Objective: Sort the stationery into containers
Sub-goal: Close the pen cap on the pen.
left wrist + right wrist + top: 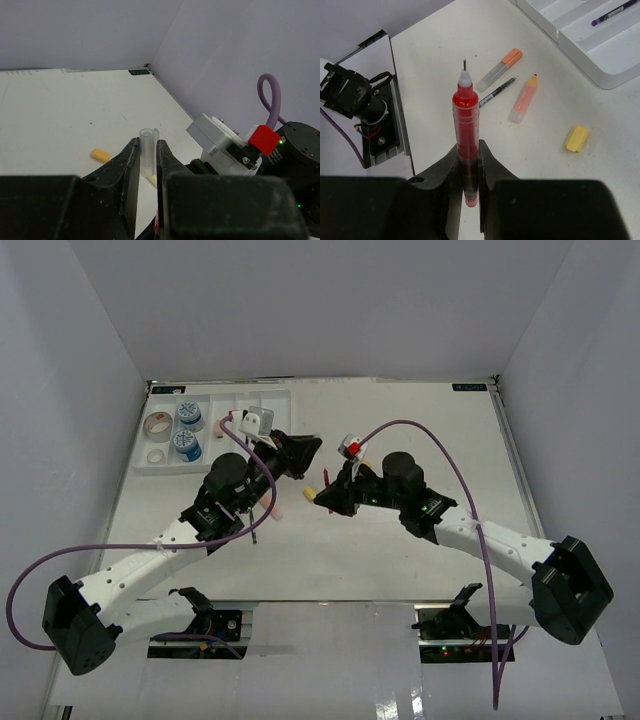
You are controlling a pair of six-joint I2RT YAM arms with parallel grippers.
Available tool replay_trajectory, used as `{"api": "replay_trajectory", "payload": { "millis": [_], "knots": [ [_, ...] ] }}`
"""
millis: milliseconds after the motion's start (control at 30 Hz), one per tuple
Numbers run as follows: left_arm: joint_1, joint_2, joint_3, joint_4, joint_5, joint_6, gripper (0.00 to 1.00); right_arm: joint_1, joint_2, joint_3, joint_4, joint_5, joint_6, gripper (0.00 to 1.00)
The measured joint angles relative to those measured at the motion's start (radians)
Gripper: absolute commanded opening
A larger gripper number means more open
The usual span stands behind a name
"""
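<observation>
My left gripper (148,146) is shut on a clear pen cap (148,150) that stands up between its fingers. My right gripper (469,151) is shut on a red pen (465,115), whose bare tip points away from the wrist. In the top view the two grippers, left (310,447) and right (323,503), hang close together over the middle of the table. The white compartment tray (232,436) lies at the far left, with tape rolls (157,426), two blue-white tubs (187,445) and a pink eraser (216,426) in it.
On the table by the right gripper lie an orange-capped marker (498,71), a thin dark pen (496,92), an orange highlighter (524,97) and a yellow eraser (577,138). A purple pen (615,11) rests in the tray (580,40). A small yellow eraser (100,154) lies left of the cap.
</observation>
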Motion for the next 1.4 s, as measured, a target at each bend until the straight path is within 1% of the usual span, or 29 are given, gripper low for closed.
{"api": "replay_trajectory", "payload": {
  "millis": [167, 567, 1400],
  "knots": [
    [0.000, -0.007, -0.025, 0.027, 0.022, -0.001, 0.00, 0.000, 0.026, 0.023, 0.000, 0.007, -0.004, 0.08],
    [0.000, -0.010, -0.027, 0.040, 0.047, 0.000, 0.00, 0.000, 0.058, 0.063, -0.006, 0.026, -0.026, 0.08],
    [0.000, -0.003, -0.028, 0.041, 0.084, 0.023, 0.00, 0.000, 0.056, 0.095, -0.008, 0.057, -0.053, 0.08]
  ]
}}
